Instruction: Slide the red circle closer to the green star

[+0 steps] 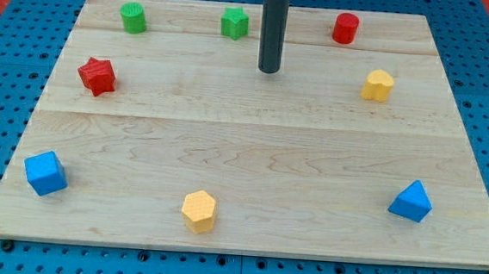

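Near the view's top right: the red circle [345, 28] is sitting close to the board's far edge, well apart from every other block
Green star [234, 22]: it is resting on the same far strip of the wooden board [252, 155], toward the view's left of the red circle, with bare wood lying between them
My tip [269, 70]: it is hovering or resting at board height between the two blocks and a little below their line, nearer the green star, touching neither
Tool state: the rod is bare, carrying nothing and pressing on nothing; it has no jaws to open or close
Handling: the red circle is looking small, rigid and light, so I am expecting it to slide easily on smooth wood; being round, it is likely to roll off my tip under an off-centre push
Contact point: I am judging the side facing the view's right, at mid-height, as the place to push
Relative position: the red circle is lying to the view's right of my tip and slightly higher, so my tip is sitting on the wrong side for that push
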